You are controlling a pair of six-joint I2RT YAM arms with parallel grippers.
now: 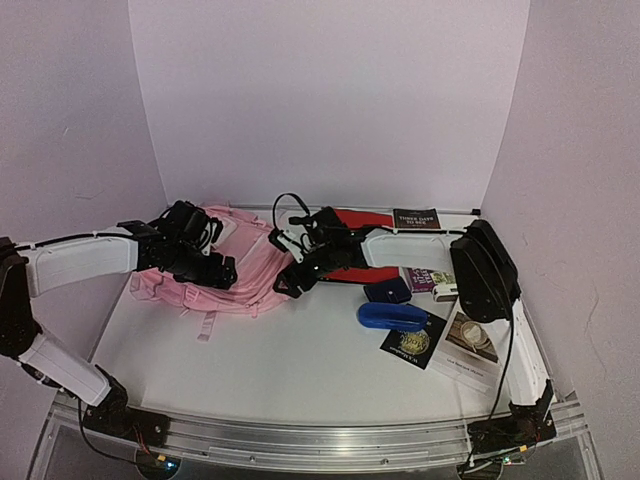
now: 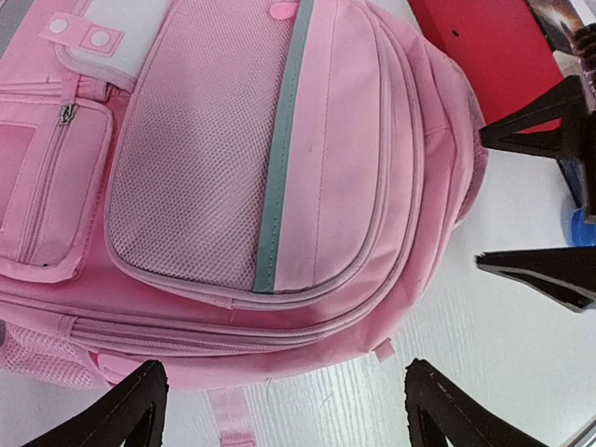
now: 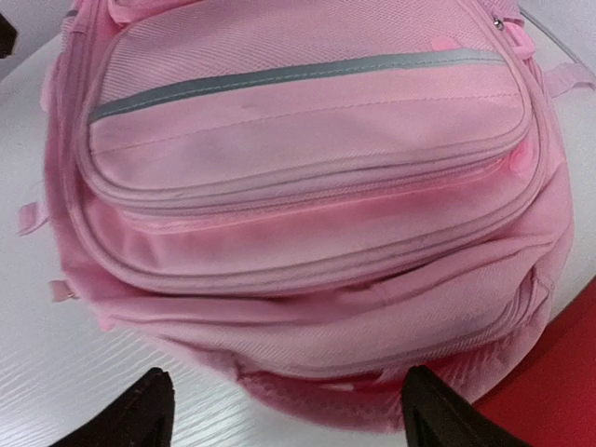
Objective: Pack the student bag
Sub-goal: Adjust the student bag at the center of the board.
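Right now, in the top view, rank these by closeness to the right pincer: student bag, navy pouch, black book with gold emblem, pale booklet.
1. Student bag, just left of the right pincer.
2. Navy pouch, to its right.
3. Black book, right, toward the near edge.
4. Pale booklet, far right.

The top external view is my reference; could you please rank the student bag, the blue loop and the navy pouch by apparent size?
1. student bag, by far the largest
2. blue loop
3. navy pouch, only slightly smaller than the loop

Student bag (image 1: 245, 270): pink backpack, flat on table, front up, zips closed, grey stripe.
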